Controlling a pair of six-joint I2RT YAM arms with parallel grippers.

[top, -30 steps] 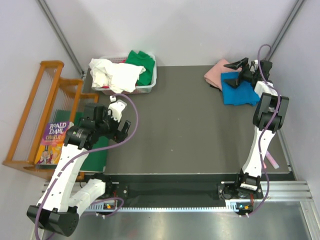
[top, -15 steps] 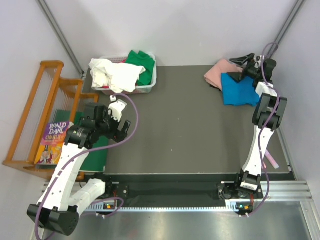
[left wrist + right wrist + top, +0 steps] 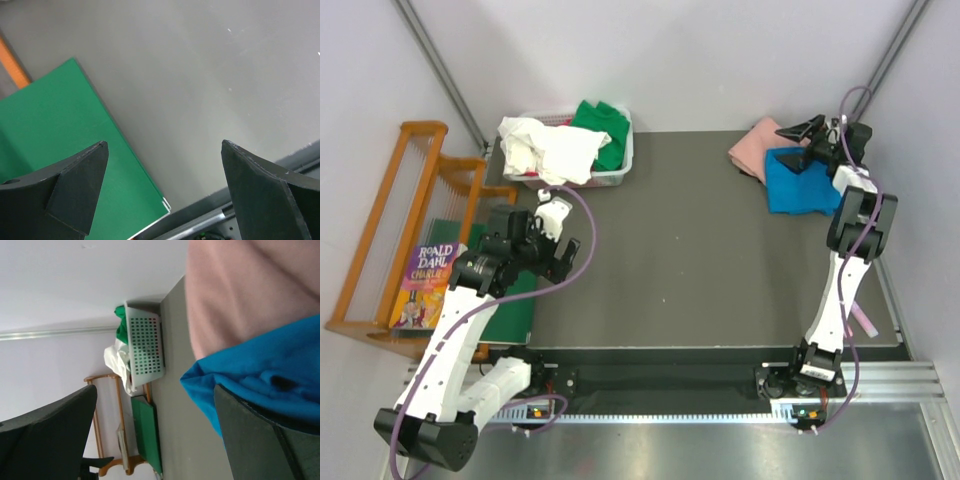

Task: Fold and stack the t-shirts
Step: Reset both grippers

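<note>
A folded bright blue t-shirt (image 3: 798, 185) lies at the table's far right, overlapping a folded pink t-shirt (image 3: 756, 145). My right gripper (image 3: 801, 144) is open and empty, hovering over the blue tee's far edge. In the right wrist view the blue tee (image 3: 260, 375) sits against the lower finger, with the pink tee (image 3: 240, 290) above it. White (image 3: 555, 148) and green (image 3: 602, 124) tees are heaped in a white basket (image 3: 610, 180). My left gripper (image 3: 550, 252) is open and empty above the table's left edge, over bare table (image 3: 200, 75).
A flat green board (image 3: 55, 130) lies on the table's near-left corner. A wooden rack (image 3: 390, 230) and a Roald Dahl book (image 3: 425, 275) stand beyond it. A small pink object (image 3: 866, 321) lies at the table's right edge. White walls close in on both sides.
My right gripper has shifted slightly above the blue tee, staying open. The left arm has barely moved.
</note>
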